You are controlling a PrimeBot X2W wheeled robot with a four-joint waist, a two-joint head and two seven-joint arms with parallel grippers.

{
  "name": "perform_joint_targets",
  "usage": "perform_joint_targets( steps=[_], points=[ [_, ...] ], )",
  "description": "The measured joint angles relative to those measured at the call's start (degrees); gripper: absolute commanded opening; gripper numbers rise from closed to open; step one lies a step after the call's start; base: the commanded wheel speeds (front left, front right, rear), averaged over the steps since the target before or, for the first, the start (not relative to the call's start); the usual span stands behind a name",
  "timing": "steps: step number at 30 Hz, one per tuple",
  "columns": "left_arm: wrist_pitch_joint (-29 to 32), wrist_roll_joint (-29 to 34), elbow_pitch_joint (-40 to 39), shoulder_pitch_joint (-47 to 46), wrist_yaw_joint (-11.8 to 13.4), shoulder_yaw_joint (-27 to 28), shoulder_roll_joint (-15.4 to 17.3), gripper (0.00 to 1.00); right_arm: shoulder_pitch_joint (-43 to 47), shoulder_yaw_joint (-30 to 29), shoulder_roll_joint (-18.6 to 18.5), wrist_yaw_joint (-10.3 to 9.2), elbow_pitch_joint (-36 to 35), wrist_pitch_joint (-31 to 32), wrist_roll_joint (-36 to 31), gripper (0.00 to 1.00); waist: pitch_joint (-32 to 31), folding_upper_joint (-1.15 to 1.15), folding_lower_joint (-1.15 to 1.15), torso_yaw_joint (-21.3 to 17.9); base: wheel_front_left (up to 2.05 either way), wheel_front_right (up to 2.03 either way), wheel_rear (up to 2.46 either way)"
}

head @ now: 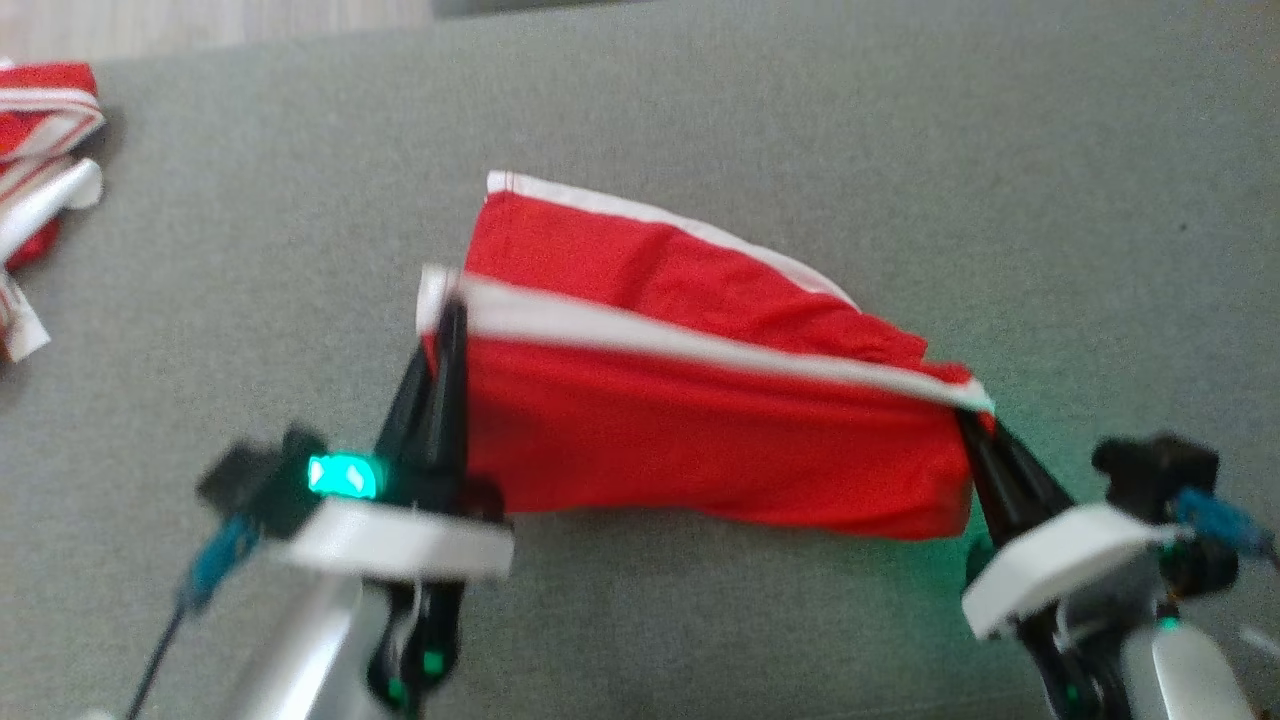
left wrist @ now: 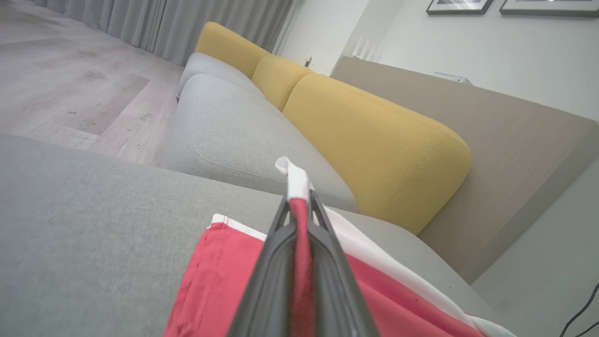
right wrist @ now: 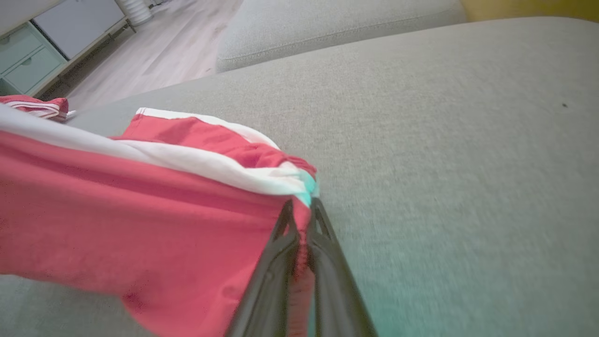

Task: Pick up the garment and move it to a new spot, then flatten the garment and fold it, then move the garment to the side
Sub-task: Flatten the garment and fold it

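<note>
The garment [head: 690, 420] is red cloth with white bands, stretched between my two grippers over the grey cushion [head: 700, 110]. My left gripper [head: 447, 318] is shut on its white-edged left corner, which pokes up past the fingertips in the left wrist view, garment [left wrist: 220, 281], gripper [left wrist: 297, 199]. My right gripper [head: 972, 420] is shut on the right corner, seen close in the right wrist view, garment [right wrist: 140, 206], gripper [right wrist: 303, 206]. A lower layer of the garment lies on the cushion behind the raised edge.
Another red and white striped cloth [head: 40, 170] lies at the cushion's far left edge. A sofa seat [left wrist: 234, 135] with yellow back cushions [left wrist: 374, 140] stands beyond. Wooden floor [left wrist: 70, 84] and a cabinet [right wrist: 42, 47] lie further off.
</note>
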Motion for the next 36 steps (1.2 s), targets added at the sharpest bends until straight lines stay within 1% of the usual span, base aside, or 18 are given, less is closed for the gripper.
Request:
perform_joint_targets(
  steps=[5,12,17,18,19,20,21,22,23,28,32,36],
  points=[
    [1.2,1.7,10.6,-12.0,-1.8,-0.2,-0.9,0.0,-7.1,0.7,0.0,0.0,5.1,-0.6,-0.2,0.0,4.6,0.0,0.0,-0.1,0.0,0.0,0.0],
    [2.8,2.6,23.9,-23.9,-3.5,-0.7,-2.5,0.0,-13.7,1.2,-0.1,0.0,9.7,-3.1,0.2,0.0,10.2,0.0,0.0,-0.2,0.0,0.0,0.0],
    [3.7,3.7,31.8,-29.9,-3.5,-1.3,-3.4,0.0,-17.0,1.7,-0.1,0.0,11.9,-4.3,0.2,0.0,12.6,0.0,0.0,-0.4,0.0,0.0,0.0],
    [3.8,4.0,33.4,-30.8,-3.5,-1.5,-3.5,0.0,-17.6,1.8,-0.1,0.0,12.3,-4.8,0.2,0.18,12.8,0.0,0.0,-0.5,0.0,0.0,0.0],
    [3.8,4.0,33.4,-30.8,-3.5,-1.5,-3.5,0.0,-17.6,1.8,-0.1,0.0,12.3,-4.8,0.2,0.35,12.8,0.0,0.0,-0.5,0.0,0.0,0.0],
    [4.3,4.1,34.9,-31.6,-3.5,-1.8,-3.7,0.17,-18.0,1.9,-0.1,0.0,12.7,-5.2,0.2,0.86,12.9,0.0,0.0,-0.6,0.0,0.0,0.0],
    [4.7,4.2,36.1,-32.2,-3.4,-2.3,-3.9,0.49,-18.2,1.9,-0.1,0.0,12.9,-5.6,0.1,1.0,12.9,0.0,-0.01,-0.7,0.0,0.0,0.0],
    [4.8,4.6,37.2,-32.7,-3.4,-2.5,-4.2,0.96,-18.2,1.9,-0.1,0.0,13.2,-6.0,0.1,1.0,12.9,0.0,-0.01,-0.7,0.0,0.0,0.0],
    [5.2,5.0,38.1,-33.1,-3.4,-2.7,-4.3,1.0,-18.2,1.9,-0.1,0.0,13.4,-6.3,0.1,1.0,12.7,0.0,-0.01,-0.7,0.0,0.0,0.0],
    [5.2,5.5,40.3,-33.8,-3.5,-4.2,-4.9,1.0,-18.1,1.1,-0.2,0.0,14.1,-7.8,-0.9,1.0,11.3,0.0,-0.02,-0.4,0.0,0.0,0.0],
    [5.3,5.5,40.4,-33.7,-4.0,-5.1,-5.4,1.0,-17.1,-1.2,-0.2,0.0,13.4,-8.6,-2.7,1.0,9.5,0.0,-0.02,0.2,0.0,0.0,0.0],
    [7.8,5.4,39.8,-32.5,-4.1,-6.2,-5.6,1.0,-14.7,-3.0,-0.2,0.0,12.0,-8.6,-4.4,1.0,7.3,0.0,-0.02,1.1,0.0,0.0,0.0]
  ],
)
